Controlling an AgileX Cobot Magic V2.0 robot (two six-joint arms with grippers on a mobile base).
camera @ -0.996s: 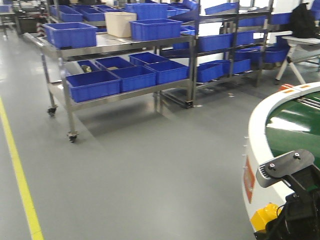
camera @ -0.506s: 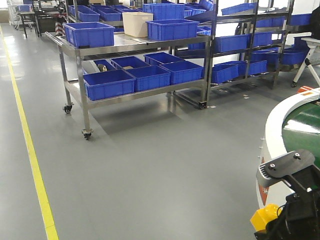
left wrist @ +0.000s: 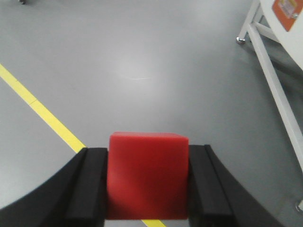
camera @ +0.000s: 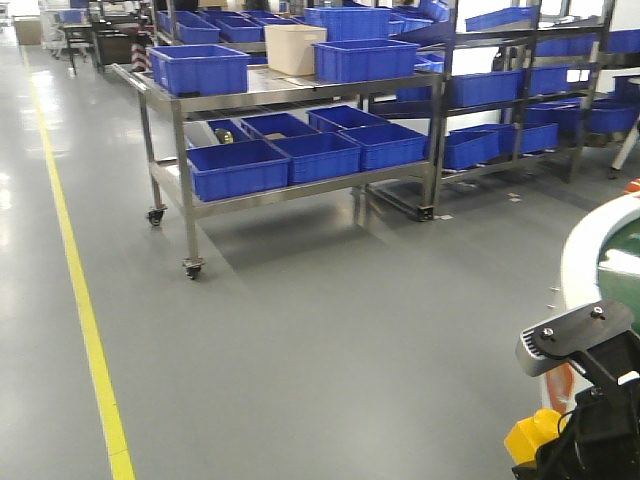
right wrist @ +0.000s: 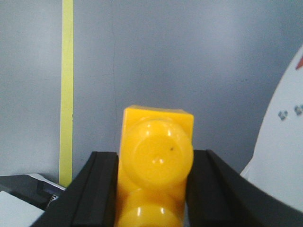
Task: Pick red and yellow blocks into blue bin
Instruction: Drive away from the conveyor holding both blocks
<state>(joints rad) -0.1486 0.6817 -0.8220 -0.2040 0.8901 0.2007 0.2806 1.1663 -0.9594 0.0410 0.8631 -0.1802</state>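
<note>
Grey floor (camera: 320,340); yellow line (camera: 87,320); steel trolley (camera: 262,90) bearing blue crates (camera: 238,168).

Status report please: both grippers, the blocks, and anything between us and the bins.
Left gripper shut on red block. Right gripper shut on yellow brick. Blue bins on steel cart ahead, across floor; nothing seen between.

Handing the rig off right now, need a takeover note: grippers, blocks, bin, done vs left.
Left gripper: shut on the red block, over bare floor.
Right gripper: shut on the yellow brick, also over bare floor.
Bin: neither block is in one. Blue crates sit on the steel trolley ahead, across open floor; I cannot tell which is the target.
Done: both picks.
Left: reach the bin and release both blocks inside.
</note>
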